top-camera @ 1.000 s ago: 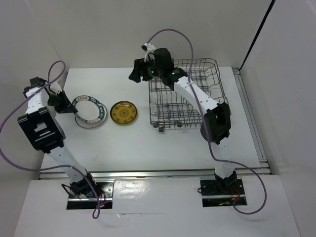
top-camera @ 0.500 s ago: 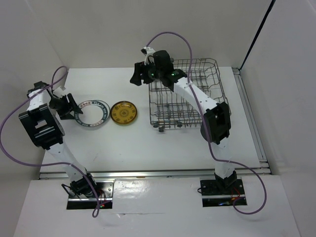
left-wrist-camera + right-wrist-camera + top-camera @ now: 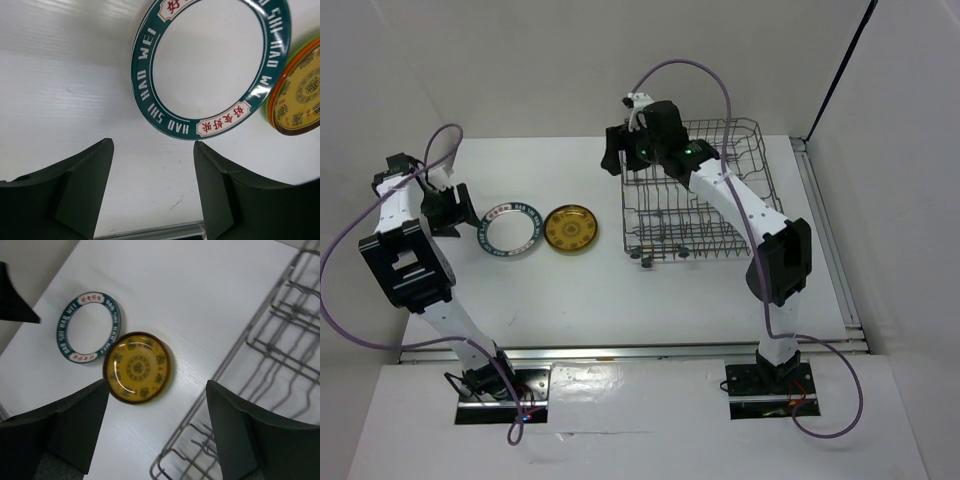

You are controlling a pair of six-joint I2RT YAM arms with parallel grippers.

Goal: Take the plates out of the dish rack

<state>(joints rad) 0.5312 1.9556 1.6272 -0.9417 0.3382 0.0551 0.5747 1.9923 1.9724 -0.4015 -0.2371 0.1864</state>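
Observation:
The white plate with the dark blue-green rim (image 3: 486, 232) lies flat on the table at the left, also in the left wrist view (image 3: 150, 100) and the right wrist view (image 3: 64, 325). Just left of it, my left gripper (image 3: 455, 210) (image 3: 152, 145) stands open and holds nothing. The golden-brown patterned plate (image 3: 570, 229) (image 3: 137, 367) lies right of the white one. Thin orange and green edges (image 3: 270, 102) show under its rim. The grey wire dish rack (image 3: 700, 215) (image 3: 280, 350) stands at the right, and its visible tines hold nothing. My right gripper (image 3: 617, 160) (image 3: 157, 385) hangs open above the rack's far left corner.
White walls enclose the table at the back and on both sides. A metal rail (image 3: 820, 230) runs along the table's right edge, and another (image 3: 150, 231) shows close under my left fingers. Purple cables loop above both arms.
My left gripper opened and let go of the white plate, which now lies flat instead of tilted. My right gripper moved right, toward the rack's corner.

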